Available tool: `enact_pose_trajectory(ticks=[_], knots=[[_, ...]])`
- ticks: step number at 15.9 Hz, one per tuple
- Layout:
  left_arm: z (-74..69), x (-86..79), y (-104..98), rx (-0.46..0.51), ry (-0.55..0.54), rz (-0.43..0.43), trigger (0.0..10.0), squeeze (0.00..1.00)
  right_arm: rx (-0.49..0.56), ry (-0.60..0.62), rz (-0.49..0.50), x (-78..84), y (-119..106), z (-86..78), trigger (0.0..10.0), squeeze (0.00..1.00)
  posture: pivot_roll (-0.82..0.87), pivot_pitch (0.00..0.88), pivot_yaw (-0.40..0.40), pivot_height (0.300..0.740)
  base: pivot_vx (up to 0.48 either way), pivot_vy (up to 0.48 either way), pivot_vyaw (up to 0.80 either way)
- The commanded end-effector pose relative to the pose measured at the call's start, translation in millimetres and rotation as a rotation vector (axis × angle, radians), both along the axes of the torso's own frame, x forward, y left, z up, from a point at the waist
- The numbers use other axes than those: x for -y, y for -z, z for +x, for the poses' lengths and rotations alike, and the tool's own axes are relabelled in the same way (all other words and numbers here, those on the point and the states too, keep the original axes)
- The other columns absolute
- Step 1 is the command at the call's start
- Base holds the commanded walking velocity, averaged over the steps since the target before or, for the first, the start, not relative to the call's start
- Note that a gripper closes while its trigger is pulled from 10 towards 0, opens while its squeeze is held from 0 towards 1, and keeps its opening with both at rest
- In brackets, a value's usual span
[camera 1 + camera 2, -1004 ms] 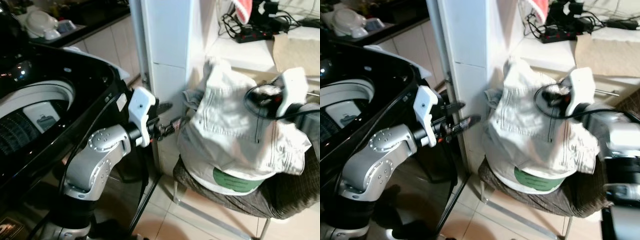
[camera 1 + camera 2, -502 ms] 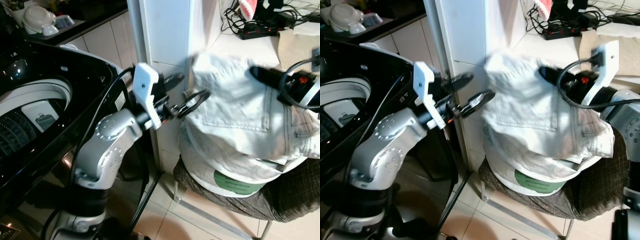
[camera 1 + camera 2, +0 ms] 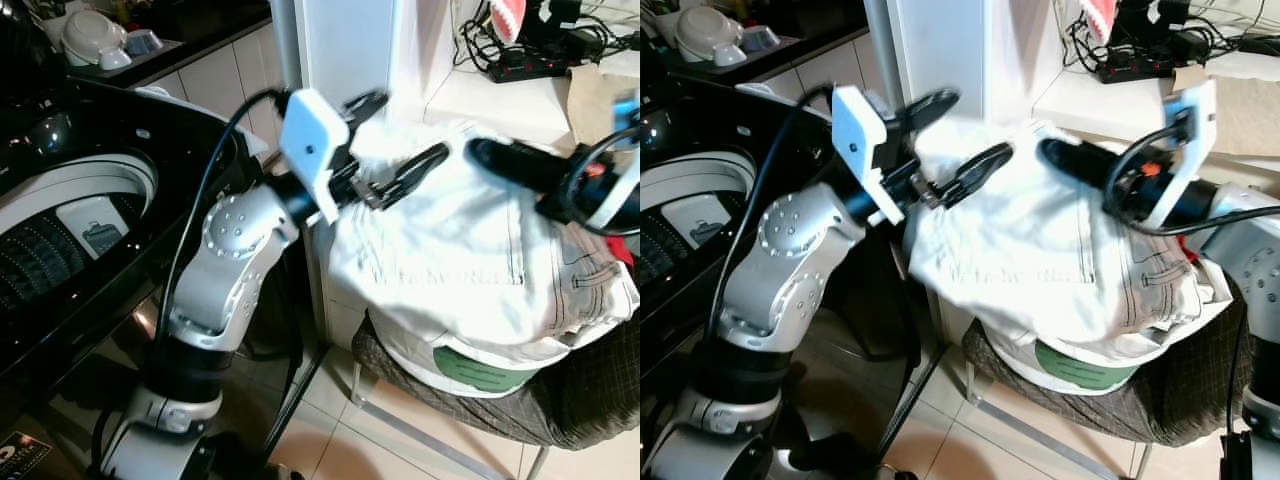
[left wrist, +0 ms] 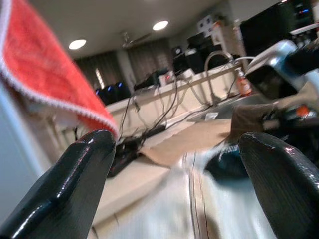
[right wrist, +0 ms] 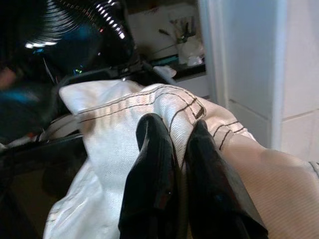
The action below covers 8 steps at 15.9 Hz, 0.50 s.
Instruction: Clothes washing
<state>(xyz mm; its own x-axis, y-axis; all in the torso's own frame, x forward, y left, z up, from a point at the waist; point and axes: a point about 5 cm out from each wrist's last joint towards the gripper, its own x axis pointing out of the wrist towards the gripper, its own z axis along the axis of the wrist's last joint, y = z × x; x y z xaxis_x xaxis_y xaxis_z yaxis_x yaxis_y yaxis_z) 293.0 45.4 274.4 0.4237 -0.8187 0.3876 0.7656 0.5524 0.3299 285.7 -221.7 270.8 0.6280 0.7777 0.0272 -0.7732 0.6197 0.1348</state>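
Now the right gripper (image 5: 172, 164) is pinching the white garment (image 3: 470, 260), left gripper (image 3: 958, 140) spread beside it: lift high to clear the washer rim (image 3: 160, 250).

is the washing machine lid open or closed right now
Open. The washer on the robot's left shows its white rim and dark ribbed drum from above, with nothing covering the opening.
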Motion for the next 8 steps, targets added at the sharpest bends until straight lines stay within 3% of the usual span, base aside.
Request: enact_pose_trajectory(ticks=[1, 3, 6, 7, 8], knots=[[-0.1, 2.0, -0.4, 0.014, 0.015, 0.026, 10.0, 1.00, 0.046, -0.043, -0.001, -4.4, -10.2, -4.8, 0.0, 0.00, -0.11, 0.000, 0.093, 0.740, 0.000, 0.000, 0.00], [2.5, 8.3, 16.6, 0.037, 0.041, 0.199, 10.0, 1.00, 0.056, -0.071, 0.006, -7.2, -12.5, -8.1, 0.0, 0.00, -0.11, 0.000, 0.094, 0.740, 0.000, 0.000, 0.00], [2.4, 9.5, 30.2, -0.001, 0.107, 0.297, 10.0, 1.00, 0.065, -0.087, 0.003, -8.8, -13.9, -10.5, 0.0, 0.00, -0.10, 0.000, 0.096, 0.740, 0.000, 0.000, 0.00], [6.1, 4.6, 42.7, -0.041, 0.095, 0.388, 10.0, 1.00, 0.076, -0.095, 0.004, -9.3, -16.1, -12.2, 0.0, 0.00, -0.11, 0.000, 0.099, 0.740, 0.000, 0.000, 0.00], [9.6, 2.0, 45.5, -0.052, 0.067, 0.403, 10.0, 1.00, 0.079, -0.104, 0.004, -9.9, -16.8, -13.5, 0.0, 0.00, -0.11, 0.000, 0.101, 0.740, 0.000, 0.000, 0.00]])
